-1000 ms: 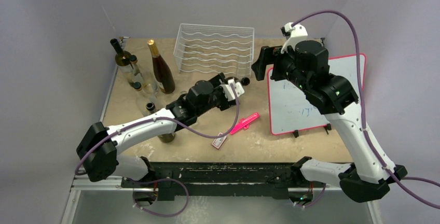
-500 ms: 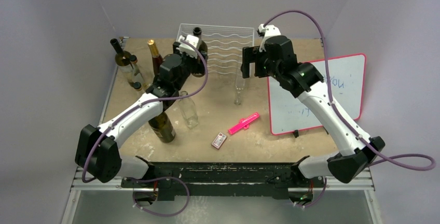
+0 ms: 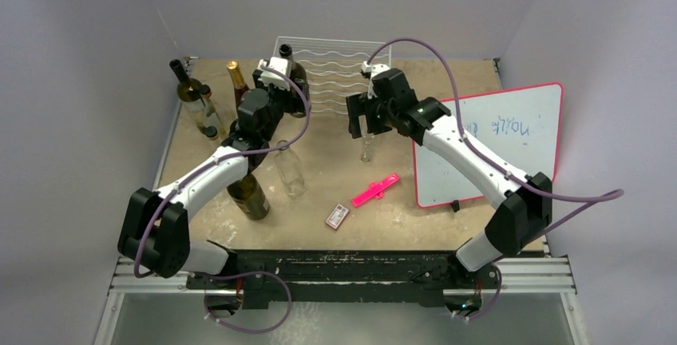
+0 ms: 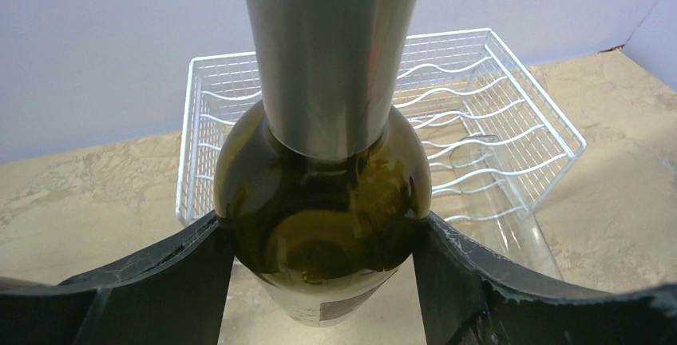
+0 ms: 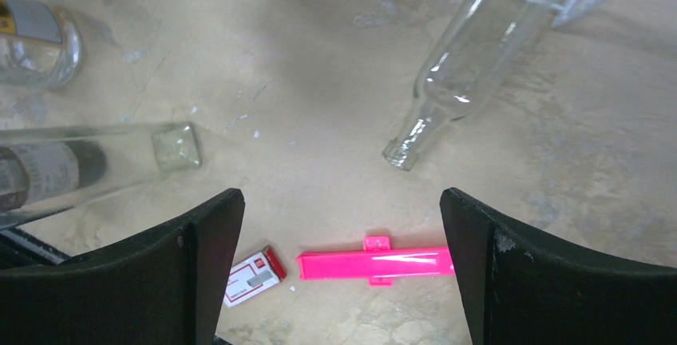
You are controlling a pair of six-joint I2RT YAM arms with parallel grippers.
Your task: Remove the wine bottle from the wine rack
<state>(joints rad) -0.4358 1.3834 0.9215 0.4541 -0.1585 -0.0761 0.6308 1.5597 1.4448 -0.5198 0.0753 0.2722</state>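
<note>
Pale lilac walls close in a beige counter [image 3: 327, 177] with 1 white wine rack [image 3: 343, 57] at its far edge.

Only the left wrist camera shows the grip. The left hand [image 4: 319, 229] is clamped on the shoulder of a green wine bottle [image 4: 319, 193], 1 finger on each side, with the grey foil neck rising up. The rack stands behind this bottle, apart from it. I cannot tell whether its base touches the counter.

Only the overhead camera gives the full layout. As best I can count, there are 8 bottles:
- 1 is held at the rack's front left corner.
- 1 clear bottle [image 5: 471, 65] lies in the rack's right side, with its neck poking out the front.
- 4 stand clustered left of the rack.
- 2 more stand in front of the rack's left end.

The overhead view also shows 1 pink-framed whiteboard [image 3: 495, 145] to the right of the rack.

The right wrist camera shows the right hand [image 5: 342, 201] spread wide and holding nothing. It hangs in front of the rack, above the clear bottle's mouth. Under it lie 1 pink clip [image 5: 375, 263] and 1 small red-and-white box [image 5: 251, 275].
</note>
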